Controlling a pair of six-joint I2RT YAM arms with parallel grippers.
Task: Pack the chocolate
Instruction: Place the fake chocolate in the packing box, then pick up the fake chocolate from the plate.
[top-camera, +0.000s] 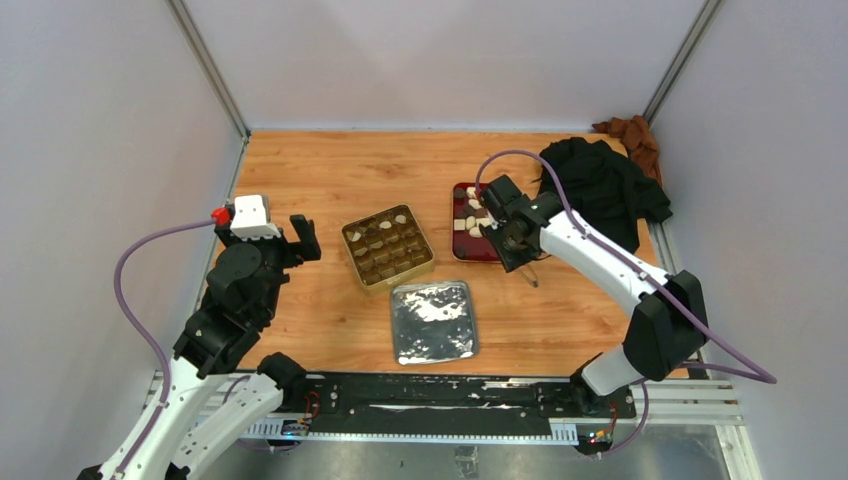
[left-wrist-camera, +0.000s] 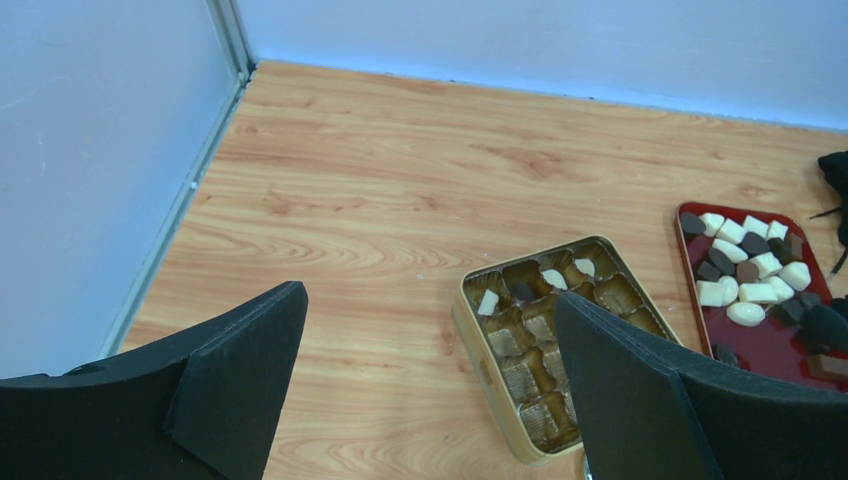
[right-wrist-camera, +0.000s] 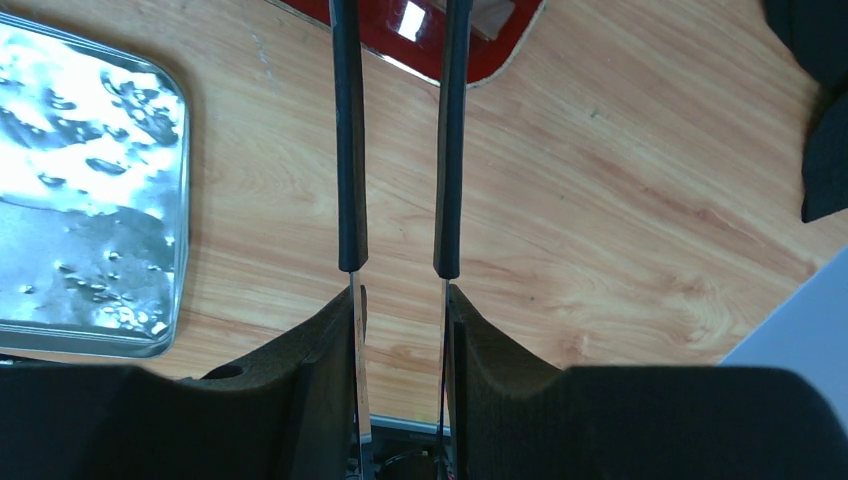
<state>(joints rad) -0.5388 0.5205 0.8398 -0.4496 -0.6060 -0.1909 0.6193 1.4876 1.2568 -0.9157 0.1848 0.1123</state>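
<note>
While my left gripper (left-wrist-camera: 430, 310) hangs wide open over the left side of the wooden bench (top-camera: 330, 170), grasping nothing, the square gold tin (top-camera: 402, 277) with its brown grid insert sits mid-bench, a few cream-white chunks in its far cells. Just in front of it lies a flat, crinkly-looking silver tray (top-camera: 433, 320). Right of the tin is a glossy rectangular red tray (left-wrist-camera: 770, 345), and most of the chocolate (left-wrist-camera: 757, 270), small white and dark brown chunks, is piled there. My right gripper (right-wrist-camera: 400, 300) is clenched on thin black-sleeved metal tongs (right-wrist-camera: 350, 150) pointing at that tray's rim. A crumpled black cloth (top-camera: 600, 185) lies far right.
</note>
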